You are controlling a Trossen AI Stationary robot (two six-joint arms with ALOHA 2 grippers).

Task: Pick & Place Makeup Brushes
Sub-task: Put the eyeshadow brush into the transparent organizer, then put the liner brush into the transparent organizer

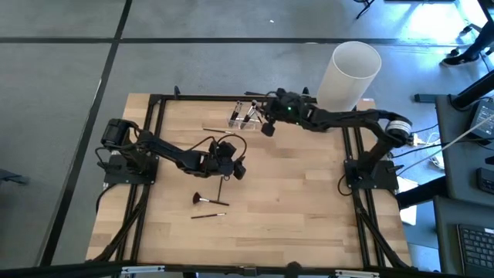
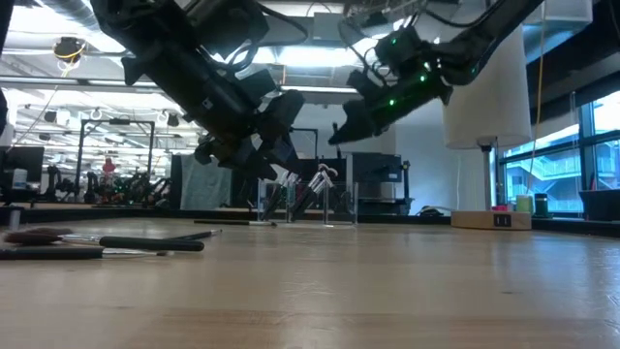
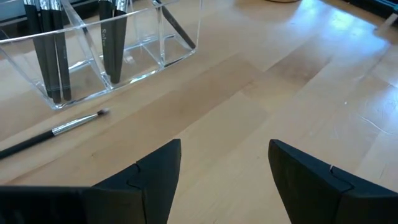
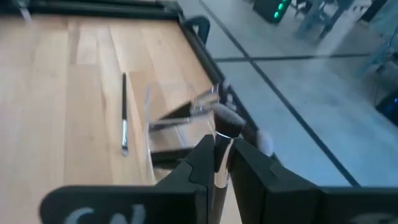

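A clear organizer stands at the table's far edge with several dark brushes upright in it; it also shows in the left wrist view. My right gripper is just right of it, shut on a brush. One brush lies by the organizer's near side. My left gripper hovers open and empty at mid-table, above a fan brush and two thin brushes lying flat. My right gripper pinches the brush between its two fingers at the pale ferrule end of the handle. The dark bristle head sticks out past the fingertips toward the organizer. The brush is lifted clear of the table.
A tall white cylinder stands beyond the table's far right corner. A black frame runs round the table. Bare wood lies at the near right. In the low view the loose brushes lie at the left.
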